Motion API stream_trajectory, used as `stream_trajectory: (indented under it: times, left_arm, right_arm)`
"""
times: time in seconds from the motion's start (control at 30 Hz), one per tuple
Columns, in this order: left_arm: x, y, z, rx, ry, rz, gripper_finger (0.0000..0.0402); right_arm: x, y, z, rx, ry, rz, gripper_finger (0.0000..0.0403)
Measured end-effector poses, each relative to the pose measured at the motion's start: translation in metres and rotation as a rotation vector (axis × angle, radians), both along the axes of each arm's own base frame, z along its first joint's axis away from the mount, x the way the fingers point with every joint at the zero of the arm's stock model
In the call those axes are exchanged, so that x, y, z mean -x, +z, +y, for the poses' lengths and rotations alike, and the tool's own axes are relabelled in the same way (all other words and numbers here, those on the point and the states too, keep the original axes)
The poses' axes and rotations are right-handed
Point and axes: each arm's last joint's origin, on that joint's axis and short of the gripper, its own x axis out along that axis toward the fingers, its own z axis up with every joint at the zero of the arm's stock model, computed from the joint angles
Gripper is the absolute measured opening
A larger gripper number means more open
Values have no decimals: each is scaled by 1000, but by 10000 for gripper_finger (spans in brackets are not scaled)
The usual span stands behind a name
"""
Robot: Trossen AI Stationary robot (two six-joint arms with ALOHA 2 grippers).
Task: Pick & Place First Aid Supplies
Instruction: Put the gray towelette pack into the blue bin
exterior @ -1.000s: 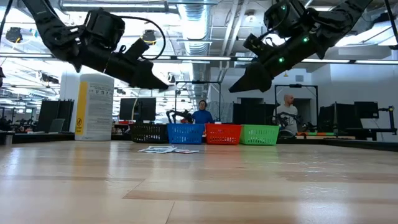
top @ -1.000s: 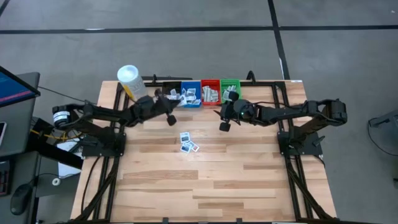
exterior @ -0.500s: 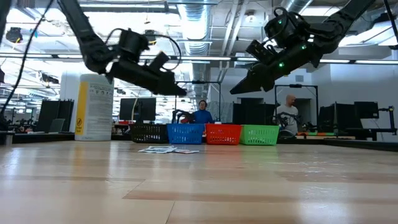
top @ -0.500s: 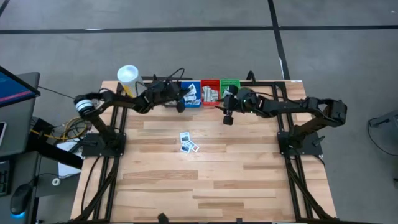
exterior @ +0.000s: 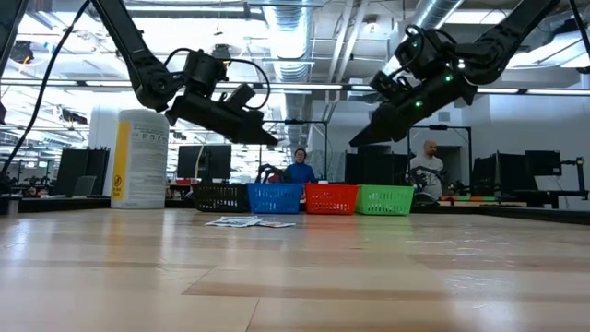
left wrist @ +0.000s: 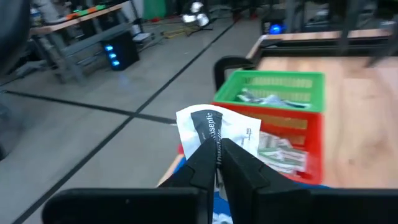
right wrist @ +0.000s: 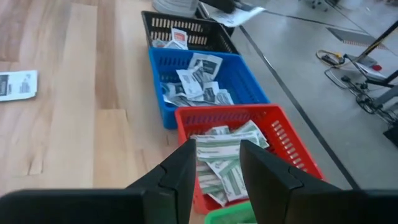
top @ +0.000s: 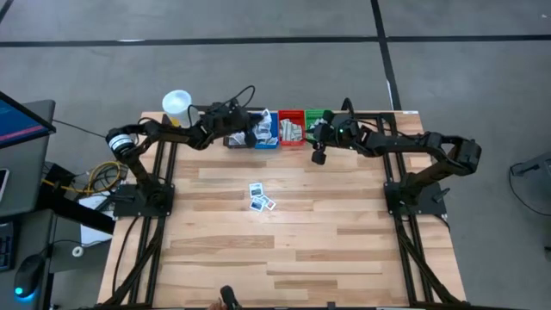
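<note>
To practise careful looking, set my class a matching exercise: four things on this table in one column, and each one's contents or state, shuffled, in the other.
Things:
1. blue bin
2. red bin
3. left gripper
4. right gripper

States:
A. jaws apart, holding nothing
B. holds green-grey strips
C. holds white packets with dark marks
D. shut on a white packet

Pairs: 1-C, 2-B, 3-D, 4-A
</note>
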Motion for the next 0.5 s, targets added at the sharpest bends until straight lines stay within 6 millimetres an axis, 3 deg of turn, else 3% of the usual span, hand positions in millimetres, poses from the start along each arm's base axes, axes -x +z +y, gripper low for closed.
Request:
stream_trajectory:
  times: [0.5]
  left_arm:
    - [-1,-1,-1,-9,-48,7,87]
  right_arm:
    - [0,-1,0,-6,-2,6,118]
